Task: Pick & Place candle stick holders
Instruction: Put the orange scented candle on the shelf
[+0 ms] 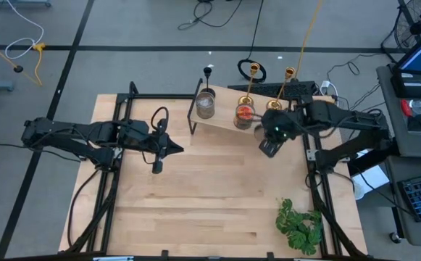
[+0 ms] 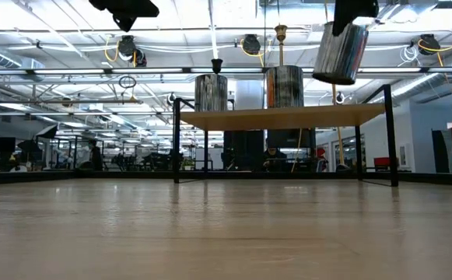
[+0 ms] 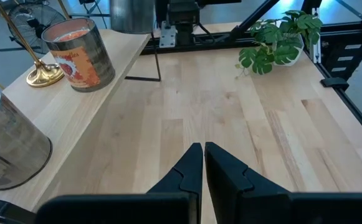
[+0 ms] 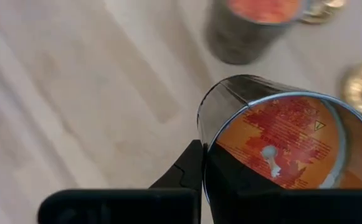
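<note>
Progress is looking partial: right gripper (image 4: 200,168) is clamping a shiny metal candle tin with orange wax (image 4: 280,140), carrying it tilted in the air just off the front edge of the raised wooden shelf (image 1: 221,122), not a holder. Two slim gold stemmed candle stick holders (image 1: 249,85) and (image 1: 281,93) are standing at the shelf's back, the smaller black stemmed holder (image 1: 207,76) beside them near the shelf's left end; none looks moved yet. Two more tins, a clear-looking one (image 1: 205,105) and an orange one (image 1: 244,113), are sitting on the shelf. Right arm is reaching in from the right, wrist bent down. Left gripper (image 3: 204,163) is waiting with fingers pressed together, empty, high over the wooden counter (image 1: 217,196). Green leafy plant (image 1: 298,225) is lying at the counter's near right corner
</note>
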`<state>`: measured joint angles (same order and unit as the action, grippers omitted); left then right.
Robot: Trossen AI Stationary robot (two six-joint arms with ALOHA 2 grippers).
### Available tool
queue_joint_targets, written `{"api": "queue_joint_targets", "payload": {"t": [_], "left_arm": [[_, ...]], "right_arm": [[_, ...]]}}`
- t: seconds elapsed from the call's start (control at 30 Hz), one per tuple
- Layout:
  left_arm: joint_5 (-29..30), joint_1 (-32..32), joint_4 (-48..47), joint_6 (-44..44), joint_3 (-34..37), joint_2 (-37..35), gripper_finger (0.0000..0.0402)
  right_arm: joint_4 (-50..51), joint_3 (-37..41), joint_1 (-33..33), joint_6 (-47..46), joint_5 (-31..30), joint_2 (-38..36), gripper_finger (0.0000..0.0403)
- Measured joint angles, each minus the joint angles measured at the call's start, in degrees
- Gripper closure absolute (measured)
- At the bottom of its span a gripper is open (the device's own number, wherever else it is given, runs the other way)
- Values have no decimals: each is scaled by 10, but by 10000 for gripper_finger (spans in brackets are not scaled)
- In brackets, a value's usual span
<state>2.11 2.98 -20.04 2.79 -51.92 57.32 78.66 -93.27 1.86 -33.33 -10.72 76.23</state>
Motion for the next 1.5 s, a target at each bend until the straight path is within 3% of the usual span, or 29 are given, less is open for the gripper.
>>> {"api": "queue_joint_targets", "payload": {"t": [0.43,0.63,1.27,1.5], "left_arm": [[0,0,-13,0,0,0,376],[0,0,-12,0,0,0,376],[0,0,-12,0,0,0,376],[0,0,-12,-1,0,0,376]], "right_arm": [[15,1,109,57,8,28,403],[15,28,122,62,50,46,401],[-27,49,143,105,48,46,398],[-27,50,144,105,46,46,363]]}}
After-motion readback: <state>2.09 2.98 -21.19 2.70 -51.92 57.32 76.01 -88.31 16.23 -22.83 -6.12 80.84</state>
